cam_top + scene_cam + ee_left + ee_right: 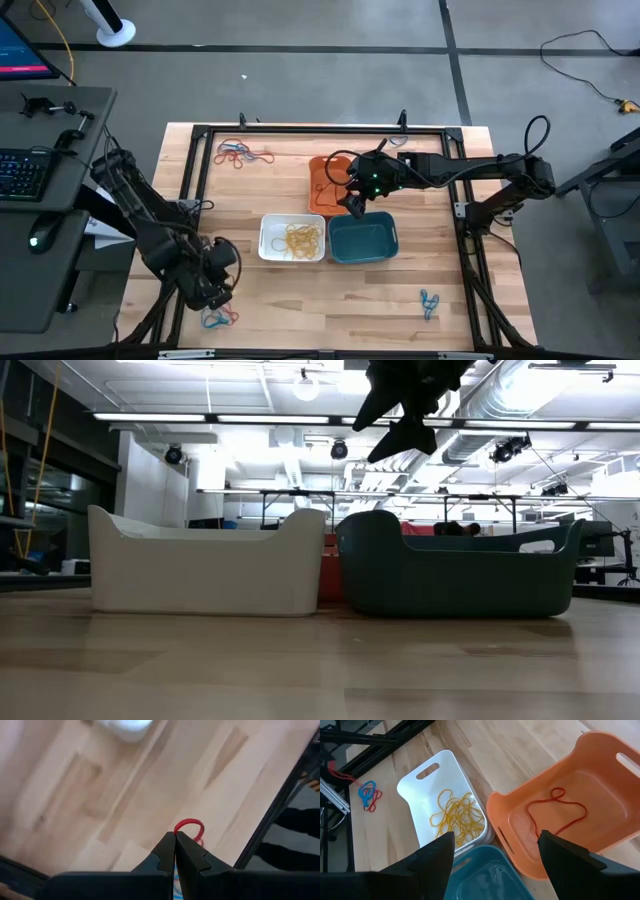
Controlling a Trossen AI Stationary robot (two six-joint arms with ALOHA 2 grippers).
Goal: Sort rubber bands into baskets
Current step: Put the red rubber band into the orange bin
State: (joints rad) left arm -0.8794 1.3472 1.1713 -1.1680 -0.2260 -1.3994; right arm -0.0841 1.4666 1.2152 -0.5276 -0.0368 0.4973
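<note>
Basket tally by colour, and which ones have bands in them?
Orange basket: 1, red bands inside
White basket: 1, yellow bands inside
Teal basket: 1, no bands visible inside
Total: 3 baskets, 2 with bands

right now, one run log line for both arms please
left gripper: shut on red rubber band, near table corner | right gripper: open, above orange basket | white basket: yellow bands | teal basket
</note>
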